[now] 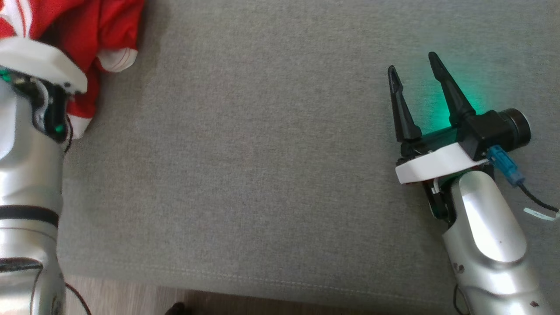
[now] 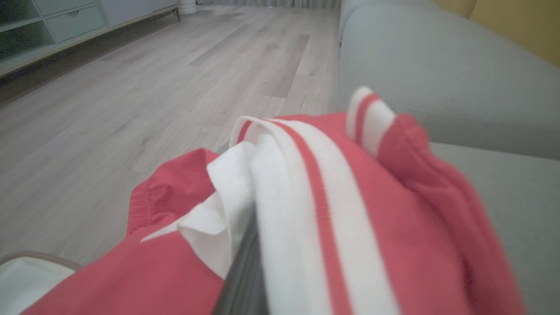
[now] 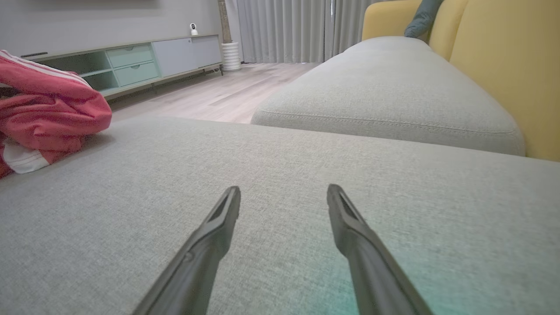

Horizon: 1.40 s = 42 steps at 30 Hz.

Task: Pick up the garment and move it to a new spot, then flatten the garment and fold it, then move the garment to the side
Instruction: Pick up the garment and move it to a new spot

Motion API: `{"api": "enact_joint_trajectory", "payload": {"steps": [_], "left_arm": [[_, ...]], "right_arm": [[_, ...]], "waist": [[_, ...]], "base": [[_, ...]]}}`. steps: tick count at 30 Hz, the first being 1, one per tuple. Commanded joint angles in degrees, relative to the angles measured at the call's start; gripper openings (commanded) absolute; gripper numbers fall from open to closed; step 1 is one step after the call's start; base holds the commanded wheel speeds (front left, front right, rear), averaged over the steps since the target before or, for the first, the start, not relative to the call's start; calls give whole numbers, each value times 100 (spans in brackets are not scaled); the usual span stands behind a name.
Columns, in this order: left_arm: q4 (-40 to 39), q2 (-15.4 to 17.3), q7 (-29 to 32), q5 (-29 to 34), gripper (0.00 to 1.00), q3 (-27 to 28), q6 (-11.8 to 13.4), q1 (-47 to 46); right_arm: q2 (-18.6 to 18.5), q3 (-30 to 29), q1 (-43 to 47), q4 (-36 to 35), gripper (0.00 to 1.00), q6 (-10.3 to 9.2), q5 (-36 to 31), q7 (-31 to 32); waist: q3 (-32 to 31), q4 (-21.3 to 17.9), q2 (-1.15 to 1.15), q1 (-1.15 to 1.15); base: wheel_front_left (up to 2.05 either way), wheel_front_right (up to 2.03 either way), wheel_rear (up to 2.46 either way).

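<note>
The left gripper (image 2: pixel 246 258) is pinching the crumpled garment (image 2: pixel 350 210) bunched around it; moving, flattening and folding are all waiting. The right gripper (image 1: pixel 412 63) is idling spread, well apart from it.

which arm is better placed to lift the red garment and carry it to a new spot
Left. The left hand is shut on the bunched red garment, so it likely only needs to lift. The right hand lies open over bare grey cushion, well apart from the cloth.
</note>
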Motion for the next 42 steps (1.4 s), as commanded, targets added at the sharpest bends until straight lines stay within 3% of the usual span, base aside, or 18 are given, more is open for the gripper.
{"api": "enact_joint_trajectory", "payload": {"steps": [1, 10, 22, 35, 42], "left_arm": [[-342, 402, -29, 81, 0, 124, 34, -187], [-1326, 252, -29, 195, 0, 223, 16, 136], [-2107, -670, -29, 125, 0, -336, -1, 515], [-2257, -1157, -29, -198, 0, -1350, -2, 923], [-2815, -1165, -29, -1148, 0, -2361, 197, 949]], "right_arm": [[81, 129, 1, -159, 100, 43, 101, -36], [82, 301, 266, -90, 100, 43, 639, -36], [83, 496, 458, -121, 100, 43, 1157, -36], [83, 754, 519, -92, 100, 43, 1473, -36], [83, 763, 585, -113, 100, 43, 1510, -36]], "waist": [[-105, -87, 0, 0], [-708, -632, 0, 0], [-1118, -1643, 0, 0], [-1259, -2685, 0, 0], [-1240, -2837, 0, 0]], "base": [[0, 0, 0], [0, 0, 0], [0, 0, 0], [0, 0, 0], [0, 0, 0]]}}
